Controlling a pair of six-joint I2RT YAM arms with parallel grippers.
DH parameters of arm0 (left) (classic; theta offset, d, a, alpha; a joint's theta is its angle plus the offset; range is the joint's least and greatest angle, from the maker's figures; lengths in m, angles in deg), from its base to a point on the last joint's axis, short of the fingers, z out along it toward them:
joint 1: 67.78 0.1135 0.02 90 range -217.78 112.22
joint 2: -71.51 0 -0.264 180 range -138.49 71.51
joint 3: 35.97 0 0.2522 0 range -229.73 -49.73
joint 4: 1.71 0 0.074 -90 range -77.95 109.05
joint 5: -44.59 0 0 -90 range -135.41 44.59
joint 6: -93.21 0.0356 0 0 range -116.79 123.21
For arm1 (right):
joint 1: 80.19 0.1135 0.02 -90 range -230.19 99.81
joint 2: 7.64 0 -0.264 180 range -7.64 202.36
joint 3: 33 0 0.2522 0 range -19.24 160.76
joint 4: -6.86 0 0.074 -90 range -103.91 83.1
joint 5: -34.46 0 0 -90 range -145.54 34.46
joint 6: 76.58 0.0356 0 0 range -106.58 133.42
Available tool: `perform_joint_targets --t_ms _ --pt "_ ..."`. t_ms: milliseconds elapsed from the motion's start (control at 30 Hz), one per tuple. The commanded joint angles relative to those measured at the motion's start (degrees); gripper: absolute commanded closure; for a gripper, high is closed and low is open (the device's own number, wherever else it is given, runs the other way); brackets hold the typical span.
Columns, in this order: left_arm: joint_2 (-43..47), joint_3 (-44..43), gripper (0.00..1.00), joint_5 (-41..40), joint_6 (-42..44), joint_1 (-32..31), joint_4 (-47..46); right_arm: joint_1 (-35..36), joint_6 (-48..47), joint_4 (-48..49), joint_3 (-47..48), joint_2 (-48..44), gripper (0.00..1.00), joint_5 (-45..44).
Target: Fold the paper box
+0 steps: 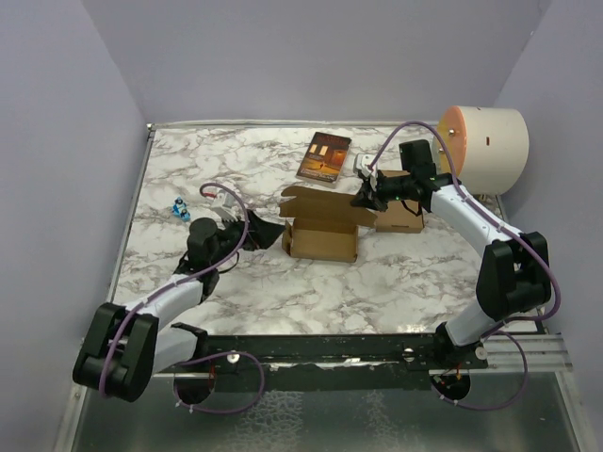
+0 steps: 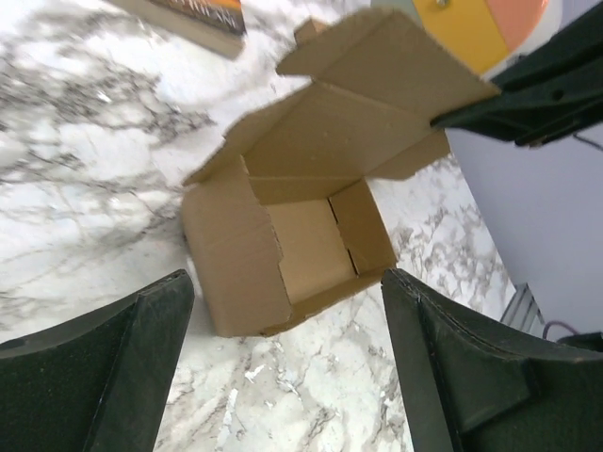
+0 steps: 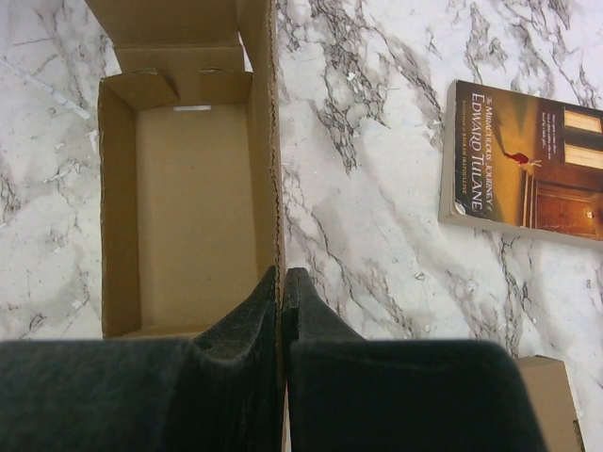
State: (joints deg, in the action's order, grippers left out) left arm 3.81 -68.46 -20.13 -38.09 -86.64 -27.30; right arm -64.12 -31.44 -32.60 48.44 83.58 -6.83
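The paper box (image 1: 320,234) sits near the middle of the bench (image 1: 396,282), its open top facing up and its lid (image 1: 325,202) standing up along the far side. The right pincer (image 1: 363,200) is closed on the thin cardboard at the right end of that lid. In the right wrist view the cardboard edge runs straight into the seam between the two pressed-together fingers (image 3: 236,330). The grip seems meant to keep the lid upright and the box steady, so that the side flaps can be worked on without the box sliding.

The left pincer (image 1: 259,231) is spread wide with nothing in it. It is low over the bench just beside the left end of the box and aimed at it. In the left wrist view the box lies ahead between the two dark fingers (image 2: 113,367) and touches neither, so the hollow inside and the short end flaps show clearly. With the fingers this far apart, it looks ready to pinch the near end wall rather than push or tuck it.

A book (image 1: 324,156) lies toward the far edge, well apart from the box. A bigger carton (image 1: 400,215) lies just behind the right pincer, partly hidden by the arm. Neither is touched.
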Motion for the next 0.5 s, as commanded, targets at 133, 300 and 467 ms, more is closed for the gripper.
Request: perform_joint_targets --t_ms 133,300,467 --pt "3.94 1.59 0.52 -1.89 -0.93 5.31 4.08 0.36 -0.67 -1.29 -0.12 1.04 0.99 -1.07" --pt "-4.18 0.83 0.68 2.39 -0.69 5.32 0.21 0.36 -0.83 -1.47 0.02 1.13 0.99 -0.98" --pt "-11.49 -0.56 0.6 4.85 -0.87 4.55 -3.9 0.36 -0.83 -1.55 0.08 1.21 0.99 -0.9"
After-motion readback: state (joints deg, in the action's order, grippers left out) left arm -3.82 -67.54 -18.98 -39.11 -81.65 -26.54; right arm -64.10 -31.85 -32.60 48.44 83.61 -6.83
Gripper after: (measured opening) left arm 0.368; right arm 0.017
